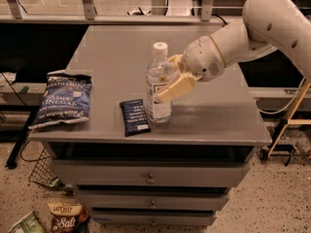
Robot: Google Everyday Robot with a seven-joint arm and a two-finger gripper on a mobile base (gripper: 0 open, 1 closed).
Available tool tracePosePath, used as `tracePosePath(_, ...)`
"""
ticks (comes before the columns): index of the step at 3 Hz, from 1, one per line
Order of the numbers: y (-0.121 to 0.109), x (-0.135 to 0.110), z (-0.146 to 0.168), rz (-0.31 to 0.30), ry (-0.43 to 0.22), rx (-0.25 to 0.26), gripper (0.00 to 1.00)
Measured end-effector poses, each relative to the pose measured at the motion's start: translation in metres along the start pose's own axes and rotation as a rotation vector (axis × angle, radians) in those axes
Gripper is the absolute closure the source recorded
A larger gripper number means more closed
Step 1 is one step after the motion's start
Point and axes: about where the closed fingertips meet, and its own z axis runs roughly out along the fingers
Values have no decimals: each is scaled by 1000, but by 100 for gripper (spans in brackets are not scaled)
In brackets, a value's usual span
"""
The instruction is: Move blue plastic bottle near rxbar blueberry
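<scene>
The blue plastic bottle [159, 81] is stood upright mid-frame on the grey bench [218, 115], just beside the rxbar blueberry [134, 116]. It's being released by the claw [165, 80], which is opening around the body with a finger on either side. It's tall and narrow, so it could easily be tipped onto the bar if the claw is dragged sideways on release. "Vinegar" can be read on the chip bag [63, 100] at left, and "Salt" on a bag [65, 221] on the floor at lower left. The bar and bottle-label text can't be made out.

Matt plastic claw [164, 79] around clear plastic bottle [154, 111]
</scene>
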Motion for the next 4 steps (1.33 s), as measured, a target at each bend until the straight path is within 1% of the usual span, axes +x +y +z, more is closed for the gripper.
tracePosePath(1,0,-1,2,-1,-1,-3,13)
tracePosePath(2,0,-2,4,-3,-1,-5,0)
tracePosePath(3,0,-2,4,-3,-1,-6,0)
tracePosePath(4,0,-7,-21,-10,48,31,0)
